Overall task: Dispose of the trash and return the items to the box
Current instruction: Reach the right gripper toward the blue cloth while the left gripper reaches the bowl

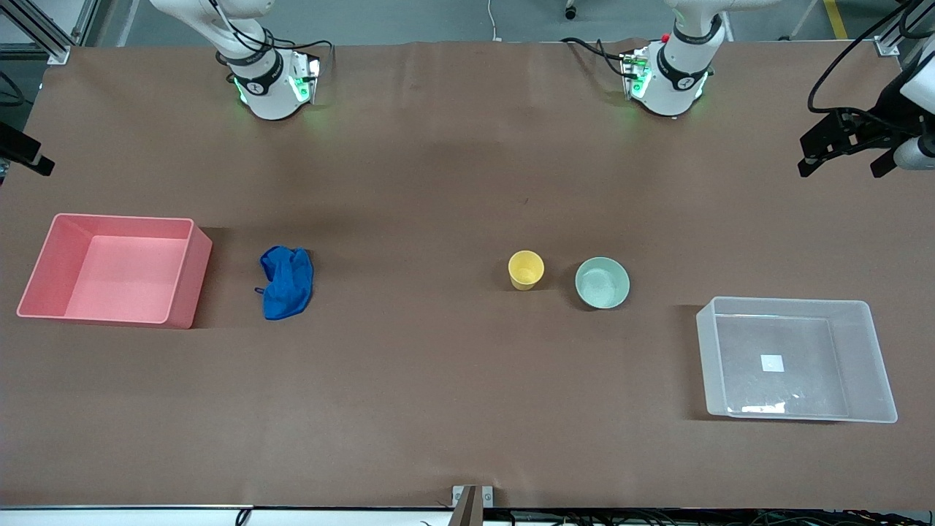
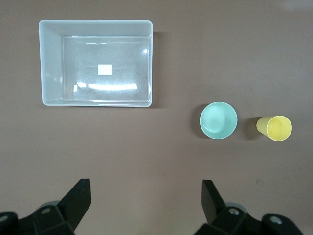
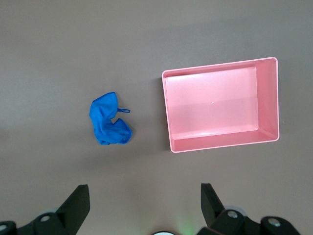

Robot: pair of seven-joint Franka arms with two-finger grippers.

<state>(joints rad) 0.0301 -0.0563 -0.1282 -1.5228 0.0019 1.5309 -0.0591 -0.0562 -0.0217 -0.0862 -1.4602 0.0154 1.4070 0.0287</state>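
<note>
Clear box (image 1: 880, 380) and pink bin (image 1: 186, 285) hold nothing — both grippers' jaws spread.

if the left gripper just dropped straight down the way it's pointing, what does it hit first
Probably bare table. The left gripper hangs open, pointing down at brown tabletop. The clear box, green bowl and yellow cup all lie off that line, though depth is hard to judge.

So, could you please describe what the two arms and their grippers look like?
Both arms are glossy white with black joint bands, black cables and glowing green base lights. The left gripper and right gripper each have two angular matte-black fingers on dark mounts.
</note>
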